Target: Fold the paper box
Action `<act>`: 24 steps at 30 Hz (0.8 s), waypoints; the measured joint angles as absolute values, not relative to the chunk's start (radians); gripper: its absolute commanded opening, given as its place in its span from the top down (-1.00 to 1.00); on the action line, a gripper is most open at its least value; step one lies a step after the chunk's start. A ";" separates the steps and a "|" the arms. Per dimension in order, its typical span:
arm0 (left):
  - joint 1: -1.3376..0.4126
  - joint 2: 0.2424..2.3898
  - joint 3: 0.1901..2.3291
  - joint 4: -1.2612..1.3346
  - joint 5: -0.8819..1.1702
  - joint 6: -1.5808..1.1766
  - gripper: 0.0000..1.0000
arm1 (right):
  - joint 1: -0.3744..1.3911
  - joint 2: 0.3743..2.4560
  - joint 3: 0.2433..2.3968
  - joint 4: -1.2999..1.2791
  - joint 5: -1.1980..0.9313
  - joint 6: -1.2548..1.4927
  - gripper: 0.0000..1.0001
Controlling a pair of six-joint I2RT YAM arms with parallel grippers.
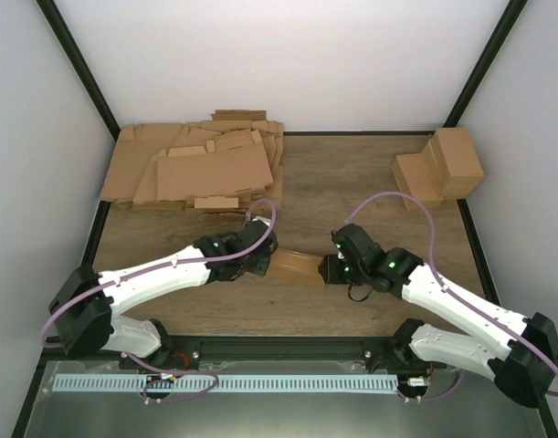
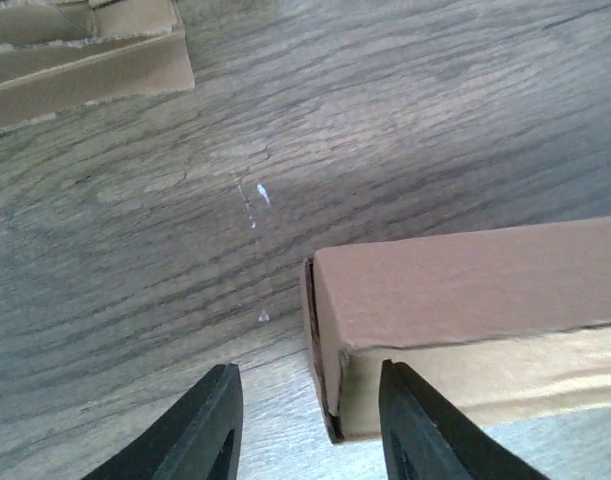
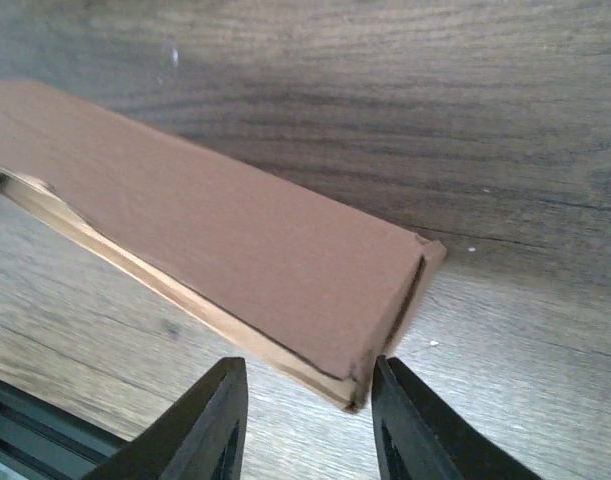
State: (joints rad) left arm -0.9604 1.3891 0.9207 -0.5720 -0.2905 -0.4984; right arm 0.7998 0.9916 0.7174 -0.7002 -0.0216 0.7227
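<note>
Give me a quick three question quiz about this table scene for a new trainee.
1. True or false: the paper box lies on the heap of cardboard sheets.
2. Where on the table is that heap? A far left, B far right, C near edge.
3. Fill in: the left arm's fingers stand ___ (open or shut).
Key: 1 false; 2 A; 3 open.

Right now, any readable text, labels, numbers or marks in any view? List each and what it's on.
No readable text in any view.
Box: plain brown card, no print on the faces that show, also close up in both wrist views.
Heap of sheets: plain brown, no print visible.
Cuboids: plain brown, no labels visible.
Table: wood grain and a few pale specks only.
</note>
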 measured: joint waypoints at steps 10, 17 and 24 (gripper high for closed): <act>-0.962 1.275 0.980 -0.629 -0.283 -0.530 -0.03 | 0.801 0.916 0.763 -0.710 -0.010 0.718 0.10; -0.958 1.262 0.981 -0.648 -0.287 -0.523 0.01 | 0.801 0.966 0.787 -0.743 0.036 0.719 0.20; -0.957 1.278 0.981 -0.632 -0.286 -0.493 -0.08 | 0.801 0.944 0.755 -0.745 0.041 0.719 0.27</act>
State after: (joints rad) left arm -0.9569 1.2781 0.9813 -0.6315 -0.2863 -0.4934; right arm 0.8013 0.9436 0.7547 -0.7448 0.0406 0.7193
